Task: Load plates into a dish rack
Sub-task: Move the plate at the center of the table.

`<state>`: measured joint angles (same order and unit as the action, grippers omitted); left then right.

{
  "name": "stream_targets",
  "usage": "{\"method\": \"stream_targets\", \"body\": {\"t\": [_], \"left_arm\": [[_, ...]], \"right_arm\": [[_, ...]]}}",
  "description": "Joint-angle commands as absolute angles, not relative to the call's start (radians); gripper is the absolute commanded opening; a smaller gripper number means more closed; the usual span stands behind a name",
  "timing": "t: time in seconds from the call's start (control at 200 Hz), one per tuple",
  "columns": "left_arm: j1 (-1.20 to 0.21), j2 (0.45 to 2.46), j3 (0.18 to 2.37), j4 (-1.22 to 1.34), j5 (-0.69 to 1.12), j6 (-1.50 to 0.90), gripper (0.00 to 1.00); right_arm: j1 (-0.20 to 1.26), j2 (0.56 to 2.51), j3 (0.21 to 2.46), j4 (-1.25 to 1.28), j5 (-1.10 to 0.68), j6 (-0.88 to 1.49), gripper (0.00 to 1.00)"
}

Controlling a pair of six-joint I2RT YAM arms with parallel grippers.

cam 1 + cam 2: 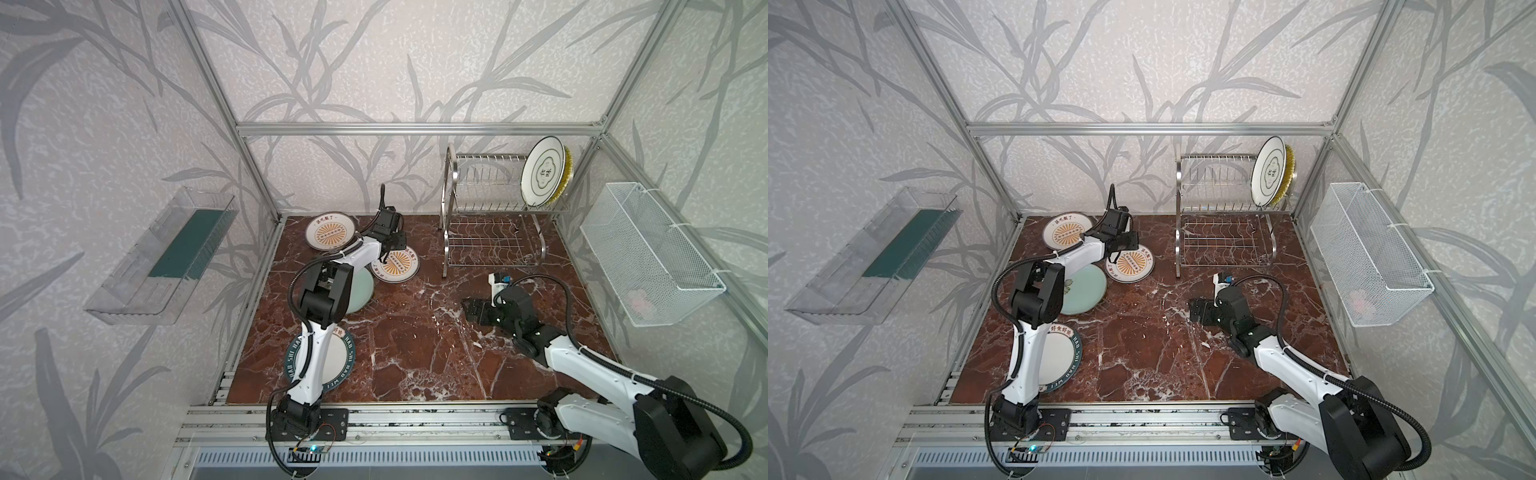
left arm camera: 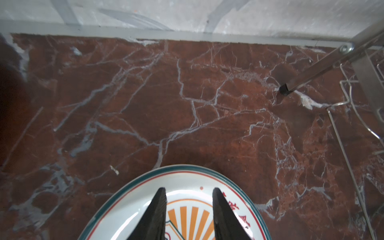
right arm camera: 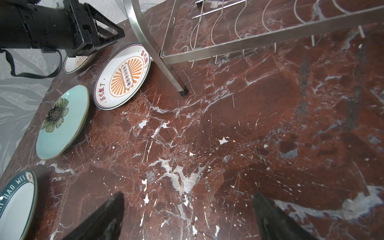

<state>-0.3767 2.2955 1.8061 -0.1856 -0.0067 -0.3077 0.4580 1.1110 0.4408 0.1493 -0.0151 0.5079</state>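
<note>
- So, left gripper (image 2: 189, 190) hangs part-open and empty over the near sunburst plate (image 2: 124, 205), which lies flat on the table (image 1: 415, 353) near the dish rack (image 1: 490, 195) leg.
- Flat plate, glazed rim: we expect the fingers to skid off, or shove it into that leg.
- Pale green plate (image 1: 365, 291) sits close; a nudge could knock them together.
- Right gripper (image 3: 189, 194) gapes empty over bare table, so we have no backup on a drop.
- Cloud-outline plate (image 1: 542, 172) already stands in the top tier; a sloppy insert could clip it.

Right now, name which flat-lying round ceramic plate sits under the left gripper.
The white orange-sunburst plate beside the shiny steel wire dish rack; the left gripper hovers over it, jaws apart. Its twin lies farther from the rack.
</note>
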Motion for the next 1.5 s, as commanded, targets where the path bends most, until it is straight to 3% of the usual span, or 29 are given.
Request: {"method": "stream_targets", "body": {"t": [0.0,0.38,0.78,1.5], "left_arm": [[-0.373,2.335,1.859,-0.207,-0.103,-0.296,0.36],[-0.364,2.44,2.04,-0.327,-0.22,-0.33,0.36],[-0.35,2.539,2.215,-0.482,-0.229,-0.378,0.36],[-0.339,2.577,2.257,-0.536,-0.187,-0.382,0.36]], "right_arm": [[0.46,1.086,0.43,0.139,0.001,0.502,0.95],[0.46,1.062,0.437,0.109,0.011,0.493,0.95],[0.459,1.051,0.437,0.103,0.012,0.496,0.95],[0.459,1.019,0.441,0.079,0.02,0.488,0.95]]}}
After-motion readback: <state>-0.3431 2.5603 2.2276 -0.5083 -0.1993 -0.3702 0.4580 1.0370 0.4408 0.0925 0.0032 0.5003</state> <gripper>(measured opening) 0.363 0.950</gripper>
